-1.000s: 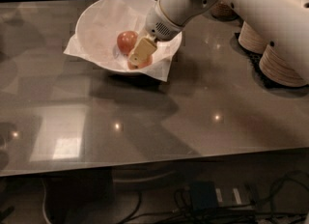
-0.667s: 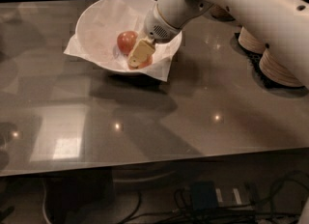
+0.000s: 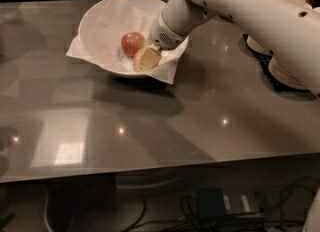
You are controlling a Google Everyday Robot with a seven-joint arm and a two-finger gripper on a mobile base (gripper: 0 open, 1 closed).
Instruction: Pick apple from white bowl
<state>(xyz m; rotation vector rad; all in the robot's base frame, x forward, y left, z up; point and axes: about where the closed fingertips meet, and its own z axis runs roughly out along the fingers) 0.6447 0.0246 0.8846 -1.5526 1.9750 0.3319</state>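
The white bowl (image 3: 100, 23) stands at the back of the grey table, lined with crinkled white paper whose corners stick out over the rim. The apple (image 3: 131, 42), red with a pinkish blush, lies inside it right of centre. My gripper (image 3: 147, 58) reaches down into the bowl from the right. Its cream tip sits just right of and in front of the apple, very close to it. A small reddish patch shows at the tip's left edge; I cannot tell what it is. My white arm (image 3: 235, 6) hides the bowl's right rim.
Stacks of white plates (image 3: 292, 73) stand at the right edge of the table, behind my arm. The glossy grey tabletop (image 3: 150, 126) stretches toward the front edge. Cables and a power strip (image 3: 220, 203) lie on the floor below.
My gripper has sunk slightly lower in the bowl next to the apple. The apple and the bowl have not moved.
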